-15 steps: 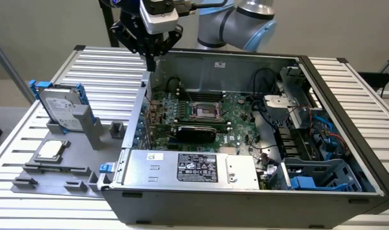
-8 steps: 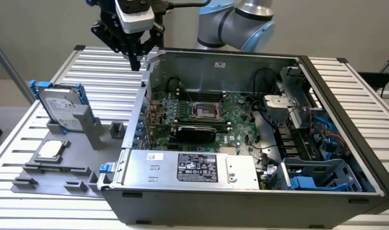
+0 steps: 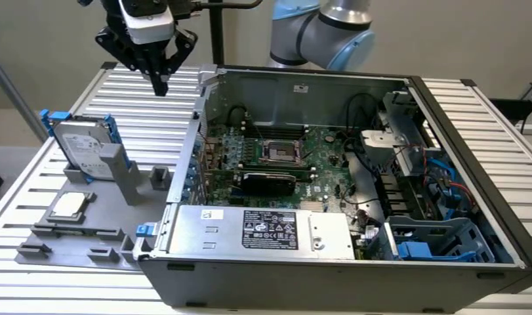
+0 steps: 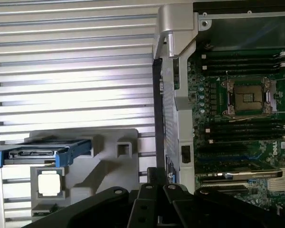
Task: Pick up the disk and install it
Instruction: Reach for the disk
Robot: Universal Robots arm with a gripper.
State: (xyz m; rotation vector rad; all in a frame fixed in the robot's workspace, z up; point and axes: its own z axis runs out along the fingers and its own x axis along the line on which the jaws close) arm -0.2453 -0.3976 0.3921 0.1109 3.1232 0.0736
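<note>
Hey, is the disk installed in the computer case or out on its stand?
Out. The disk stands on edge in the gray holder beside the open case.

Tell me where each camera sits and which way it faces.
Exterior view: off the arm, raised, angled down on the table, the open case and the upright disk; the arm and the shut pincer show above the table.
Wrist view: on the wrist, facing roughly straight down past the pincer onto the table, the grey holder and the case's edge.
Shared: disk, chip, socket, table, pincer.
</note>
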